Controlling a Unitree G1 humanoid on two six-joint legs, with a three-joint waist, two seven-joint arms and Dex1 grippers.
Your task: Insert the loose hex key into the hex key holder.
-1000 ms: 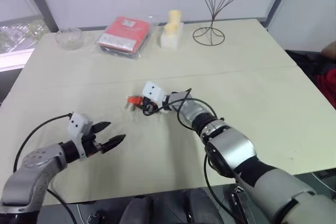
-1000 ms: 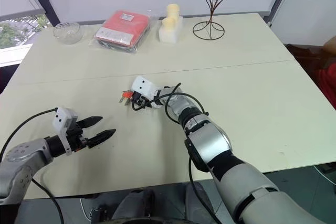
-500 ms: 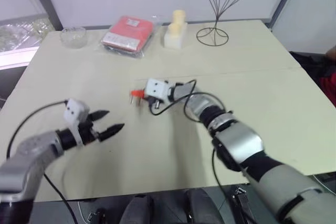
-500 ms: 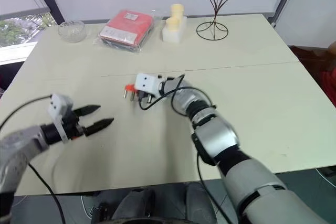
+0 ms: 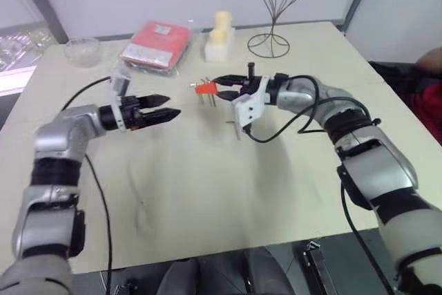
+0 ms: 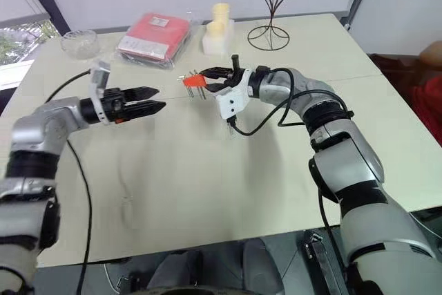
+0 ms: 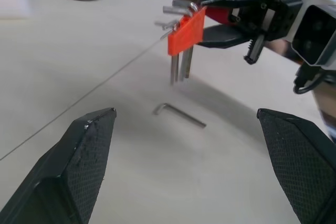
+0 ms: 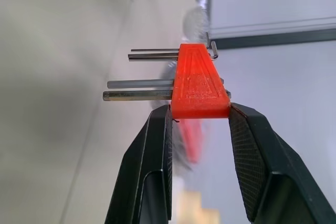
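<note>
My right gripper (image 5: pixel 219 87) is shut on the hex key holder (image 5: pixel 204 88), a small red-orange block held above the table's middle. Several short grey keys hang down from the holder (image 7: pixel 185 29). In the right wrist view, the two black fingers clamp the wide end of the block (image 8: pixel 199 85). The loose hex key (image 7: pixel 178 115) is a thin L-shaped grey rod lying flat on the table just below the holder. My left gripper (image 5: pixel 174 105) hovers open to the left of the holder, pointing toward it with nothing between its fingers.
A red flat packet (image 5: pixel 155 39), a glass bowl (image 5: pixel 81 50), a pale yellow block (image 5: pixel 217 32) and a wire stand (image 5: pixel 273 5) line the far side of the cream table (image 5: pixel 207 191). A person's sleeve (image 5: pixel 431 60) shows at the right edge.
My right gripper has lifted the holder off the table and rolled, so the keys now hang downward. My left gripper has risen and moved forward toward the holder, still open.
</note>
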